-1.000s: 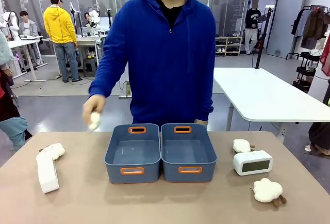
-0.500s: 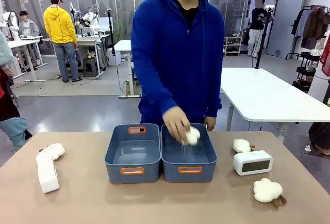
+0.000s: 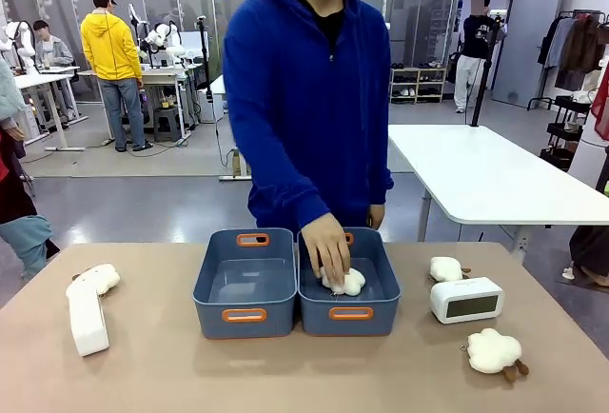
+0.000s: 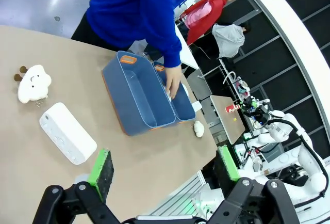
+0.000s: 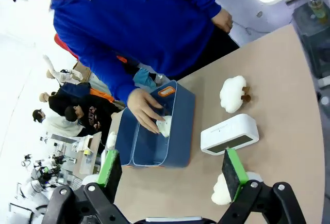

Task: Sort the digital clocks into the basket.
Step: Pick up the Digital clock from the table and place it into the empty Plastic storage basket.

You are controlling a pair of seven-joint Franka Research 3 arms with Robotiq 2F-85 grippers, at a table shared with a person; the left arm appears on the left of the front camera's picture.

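One white digital clock (image 3: 465,300) stands at the right of the table, screen facing me. Another white digital clock (image 3: 87,318) lies at the left. Two blue baskets stand side by side mid-table, the left basket (image 3: 205,313) and the right basket (image 3: 381,316). The person's hand (image 3: 326,246) presses a white plush (image 3: 344,283) into the right basket. My left gripper (image 4: 165,165) hangs open above the left clock (image 4: 67,132) and the baskets (image 4: 131,105). My right gripper (image 5: 171,170) is open above the right clock (image 5: 230,133), with the baskets (image 5: 180,136) beyond it.
Fluffy white plush toys lie loose: one (image 3: 100,278) near the left clock, one (image 3: 445,268) behind the right clock, one (image 3: 493,350) near the front right. The person in a blue hoodie (image 3: 309,99) stands at the far edge. A white table (image 3: 495,180) is behind.
The person's hand carried a white plush from the table's left side across to the right basket and lowered it inside. Both grippers stayed open.
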